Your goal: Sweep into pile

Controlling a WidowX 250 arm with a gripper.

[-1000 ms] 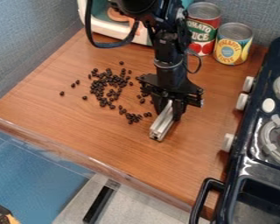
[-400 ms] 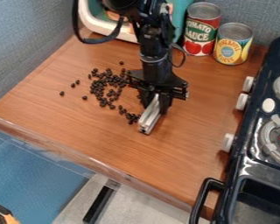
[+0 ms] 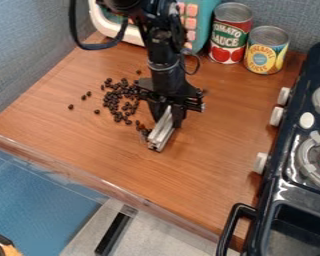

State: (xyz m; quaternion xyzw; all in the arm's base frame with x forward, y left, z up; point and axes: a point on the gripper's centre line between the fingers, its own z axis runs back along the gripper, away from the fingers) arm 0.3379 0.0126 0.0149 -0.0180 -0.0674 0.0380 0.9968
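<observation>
Gripper (image 3: 167, 116) at the right of the bean scatter, fingers closed in on a metal bar (image 3: 161, 134), parted only by its width. Beans (image 3: 116, 102) on the table (image 3: 209, 165), mostly in a loose patch left of the bar, strays farther out; the lower ones sit right by the bar, contact unclear

Step, as judged: push the near edge of the scatter inward. Best done with the bar's long side facing the beans, its underside low and level, in a short, slow stroke; stop at the patch's middle, as overrunning would spread it. Left strays want a separate stroke from outside

Labels: lettering over tomato pictures on the red can (image 3: 229, 37); lettering on a blue disc on the yellow-blue can (image 3: 264, 52)
</observation>
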